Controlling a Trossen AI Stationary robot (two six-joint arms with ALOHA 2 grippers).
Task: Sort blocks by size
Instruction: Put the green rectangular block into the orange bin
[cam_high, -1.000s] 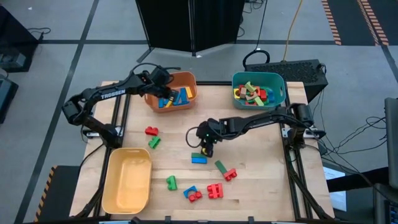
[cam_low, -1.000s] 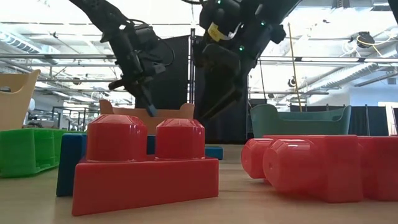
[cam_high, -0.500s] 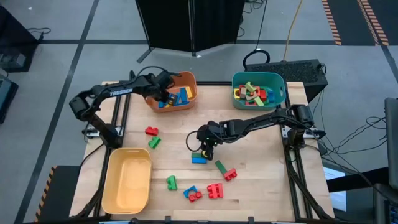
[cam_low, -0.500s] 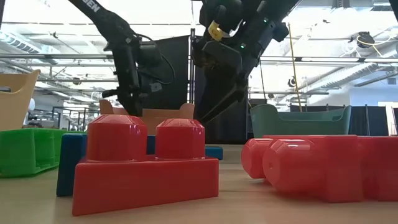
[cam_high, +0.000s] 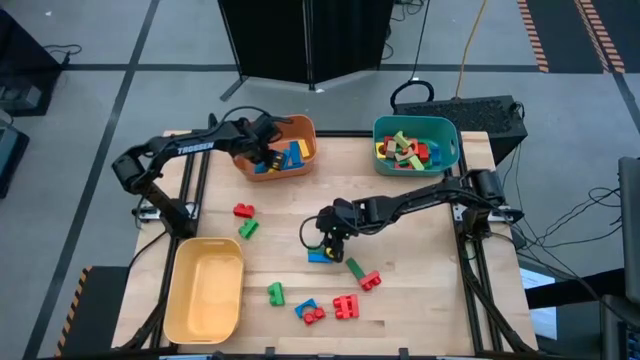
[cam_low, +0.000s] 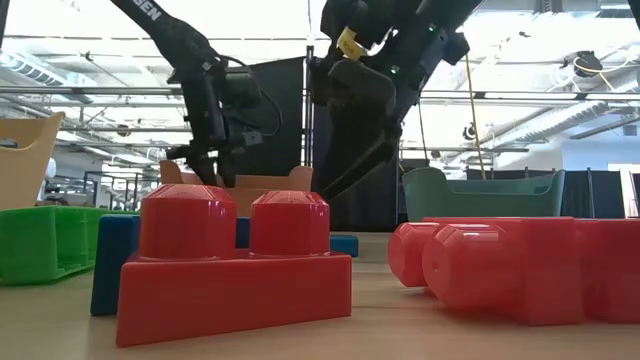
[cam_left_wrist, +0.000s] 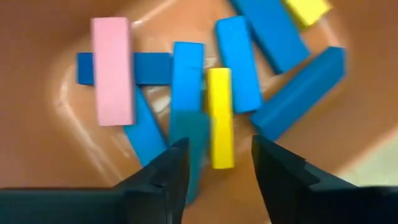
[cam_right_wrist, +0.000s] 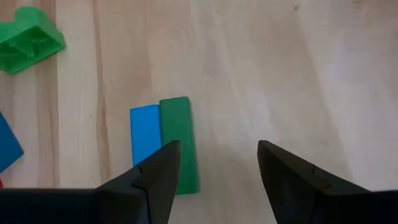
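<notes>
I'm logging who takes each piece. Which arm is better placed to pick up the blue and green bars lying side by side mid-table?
Right. Its pincer hangs open just above the blue and green bars; the left pincer is over the orange bin.

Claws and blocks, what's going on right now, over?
Left claw open over the orange bin, empty. Right claw open above the blue and green bars mid-table, not gripping. Nothing in the way.
</notes>
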